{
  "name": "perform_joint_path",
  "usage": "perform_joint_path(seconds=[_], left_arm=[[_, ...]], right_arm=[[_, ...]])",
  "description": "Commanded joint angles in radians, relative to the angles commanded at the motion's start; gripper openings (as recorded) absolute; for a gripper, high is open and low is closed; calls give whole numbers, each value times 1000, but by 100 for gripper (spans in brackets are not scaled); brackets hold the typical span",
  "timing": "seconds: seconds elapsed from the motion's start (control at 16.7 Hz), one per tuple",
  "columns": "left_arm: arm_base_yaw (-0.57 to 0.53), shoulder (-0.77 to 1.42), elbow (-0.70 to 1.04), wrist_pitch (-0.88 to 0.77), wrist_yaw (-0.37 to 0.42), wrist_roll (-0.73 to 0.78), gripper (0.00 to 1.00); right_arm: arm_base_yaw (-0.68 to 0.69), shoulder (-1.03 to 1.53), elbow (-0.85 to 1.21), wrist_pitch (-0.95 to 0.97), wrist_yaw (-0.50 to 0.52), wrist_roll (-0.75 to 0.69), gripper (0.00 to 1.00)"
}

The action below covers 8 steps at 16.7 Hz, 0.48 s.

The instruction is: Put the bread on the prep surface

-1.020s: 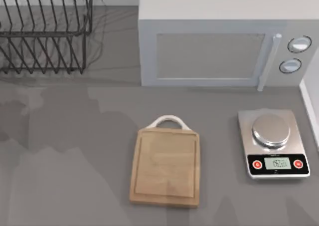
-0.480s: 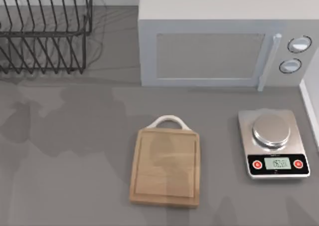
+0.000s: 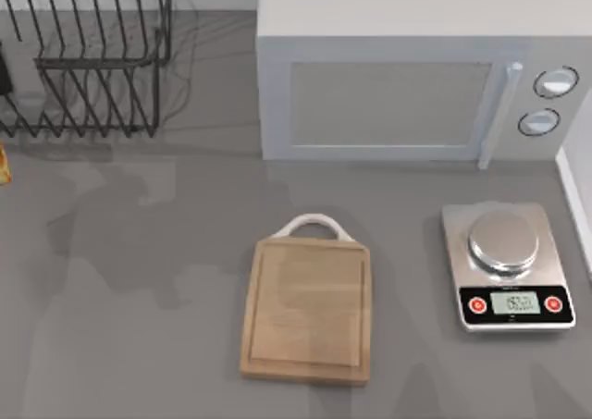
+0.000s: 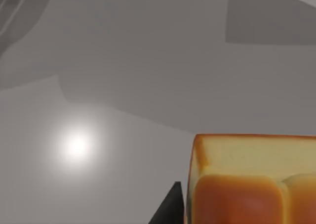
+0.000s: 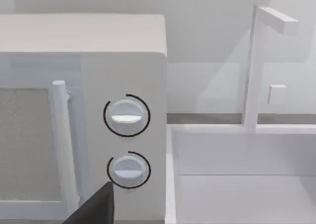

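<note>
Bread (image 3: 3, 164) sits at the bench's (image 3: 139, 345) far left edge, below the dish rack (image 3: 88, 58); the left wrist view shows it (image 4: 252, 179) against a dark finger (image 4: 170, 209) of the left tool, grip state undeterminable. Cutting board (image 3: 307, 310) lies bare at centre (white loop handle toward the microwave (image 3: 407, 67)), well apart from the bread. Right tool finger (image 5: 96, 206) faces the microwave dials; state undeterminable.

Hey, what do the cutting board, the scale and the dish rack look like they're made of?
The cutting board looks like light wood, matte, with faint grain and a white loop handle. The scale looks like brushed steel, its round platform showing a soft sheen. The dish rack seems to be thin dark wire, possibly coated metal.
</note>
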<state>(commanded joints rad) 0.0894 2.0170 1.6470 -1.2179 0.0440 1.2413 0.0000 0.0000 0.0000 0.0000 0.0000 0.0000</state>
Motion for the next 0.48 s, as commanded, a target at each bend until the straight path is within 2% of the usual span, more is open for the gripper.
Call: perform_joint_path(seconds=[0.18,0.48], left_arm=[[-92,11,-25,-12,20,275,0],[-276,51,-79,-59,63,818,0]], right_arm=[[0,0,0,0,0,0,100],[0,0,0,0,0,0,100]])
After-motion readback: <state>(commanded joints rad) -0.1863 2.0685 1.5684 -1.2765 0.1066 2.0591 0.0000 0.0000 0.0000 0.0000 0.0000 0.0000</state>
